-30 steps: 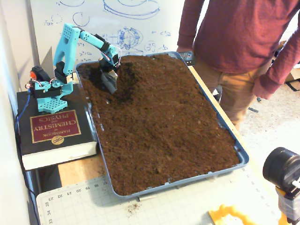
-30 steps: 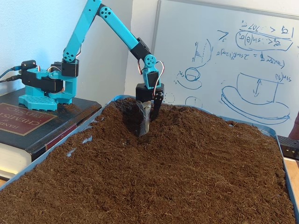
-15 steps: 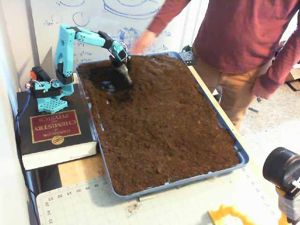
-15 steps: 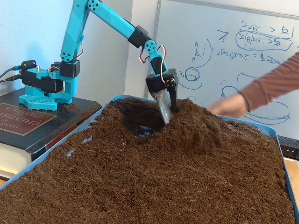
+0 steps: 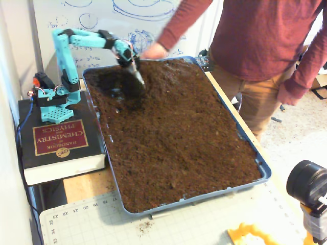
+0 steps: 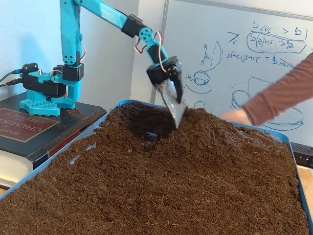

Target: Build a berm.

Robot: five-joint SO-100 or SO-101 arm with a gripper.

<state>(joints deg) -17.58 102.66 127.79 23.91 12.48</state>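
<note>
Fixed views — one pincer (image 6: pixel 177 117), one berm (image 6: pixel 205 128), one tray (image 5: pixel 261 166).

We cannot tell whether the tool (image 6: pixel 179 119) is parted or closed: in a fixed view its tip is sunk in the soil (image 6: pixel 161 181), and in the other fixed view it (image 5: pixel 138 81) shows too small and dark against the soil. The person (image 5: pixel 260 46) is cut off at the top edge, so no head shows. Their hand (image 6: pixel 234 116) is blurred, fingers indistinct, and the arm runs off the right edge. The tray (image 6: pixel 73 159) is cut by the bottom and right edges. The whiteboard (image 6: pixel 234 54) writing is too small to read. The book (image 6: pixel 22 129) is cut at the left edge. A black lens (image 5: pixel 308 184) is cut by the right edge.
</note>
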